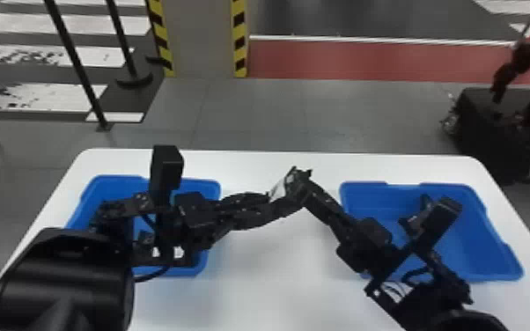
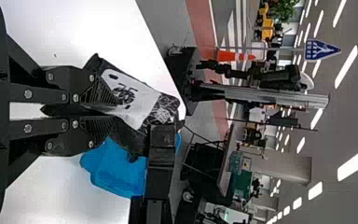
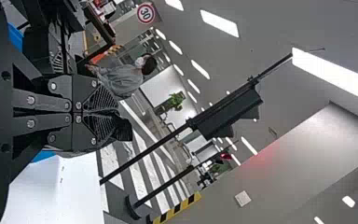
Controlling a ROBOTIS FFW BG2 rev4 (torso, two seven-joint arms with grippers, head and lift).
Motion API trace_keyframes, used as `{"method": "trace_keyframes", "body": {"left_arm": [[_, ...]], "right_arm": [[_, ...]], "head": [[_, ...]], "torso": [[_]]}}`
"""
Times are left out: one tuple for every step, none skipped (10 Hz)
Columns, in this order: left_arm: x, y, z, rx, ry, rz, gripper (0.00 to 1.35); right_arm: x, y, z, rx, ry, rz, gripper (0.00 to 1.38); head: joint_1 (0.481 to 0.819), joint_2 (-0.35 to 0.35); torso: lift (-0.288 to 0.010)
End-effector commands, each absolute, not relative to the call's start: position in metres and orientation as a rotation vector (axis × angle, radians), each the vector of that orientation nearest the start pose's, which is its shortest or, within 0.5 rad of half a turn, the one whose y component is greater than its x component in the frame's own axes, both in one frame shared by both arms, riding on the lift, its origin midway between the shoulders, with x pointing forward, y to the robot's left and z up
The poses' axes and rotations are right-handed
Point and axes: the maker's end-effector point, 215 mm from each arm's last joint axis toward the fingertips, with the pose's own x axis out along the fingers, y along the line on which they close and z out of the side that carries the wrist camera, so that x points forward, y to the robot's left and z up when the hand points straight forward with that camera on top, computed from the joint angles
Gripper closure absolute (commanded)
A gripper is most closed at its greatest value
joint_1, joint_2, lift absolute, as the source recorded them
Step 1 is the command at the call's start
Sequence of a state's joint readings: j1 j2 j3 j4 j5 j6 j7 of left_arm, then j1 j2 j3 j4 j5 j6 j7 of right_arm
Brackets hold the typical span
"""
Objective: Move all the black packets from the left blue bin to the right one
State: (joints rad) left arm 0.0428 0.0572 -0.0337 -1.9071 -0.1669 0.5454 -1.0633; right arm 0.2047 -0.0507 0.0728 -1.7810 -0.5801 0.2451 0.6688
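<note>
The head camera is looking forward and down from above the near side of the counter, taking in the left blue bin, the right blue bin and the floor. The left wrist camera is looking along the left pincer, facing the black packet at close range; it is sharing the packet, right bin and red strip with the head view. The right wrist camera is looking closely along the right pincer toward ceiling lights, sharing the striped pillar with the head view.
</note>
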Motion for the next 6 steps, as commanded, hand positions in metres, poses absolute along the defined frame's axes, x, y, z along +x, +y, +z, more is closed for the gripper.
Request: {"method": "trace_keyframes", "body": {"left_arm": [[0.47,0.072,-0.363,0.045,0.353,-0.987,0.52],[0.47,0.086,-0.369,0.036,0.357,-0.956,0.13],[0.463,0.098,-0.377,0.024,0.358,-0.938,0.1],[0.458,0.108,-0.373,-0.002,0.322,-0.928,0.16],[0.452,0.121,-0.371,-0.039,0.29,-0.91,0.17],[0.447,0.139,-0.373,-0.065,0.274,-0.878,0.17]], "right_arm": [[0.471,-0.061,-0.323,0.609,0.054,0.783,1.27],[0.477,-0.077,-0.323,0.598,0.041,0.754,1.27],[0.484,-0.102,-0.329,0.588,0.031,0.698,1.27],[0.493,-0.136,-0.339,0.565,0.028,0.627,1.27],[0.499,-0.173,-0.349,0.528,0.029,0.555,1.27],[0.503,-0.203,-0.354,0.5,0.024,0.498,1.27]], "head": [[0.695,0.007],[0.695,0.011],[0.695,0.012],[0.695,0.006],[0.695,-0.018],[0.695,-0.035]], "torso": [[-0.11],[-0.11],[-0.11],[-0.11],[-0.11],[-0.11]]}}
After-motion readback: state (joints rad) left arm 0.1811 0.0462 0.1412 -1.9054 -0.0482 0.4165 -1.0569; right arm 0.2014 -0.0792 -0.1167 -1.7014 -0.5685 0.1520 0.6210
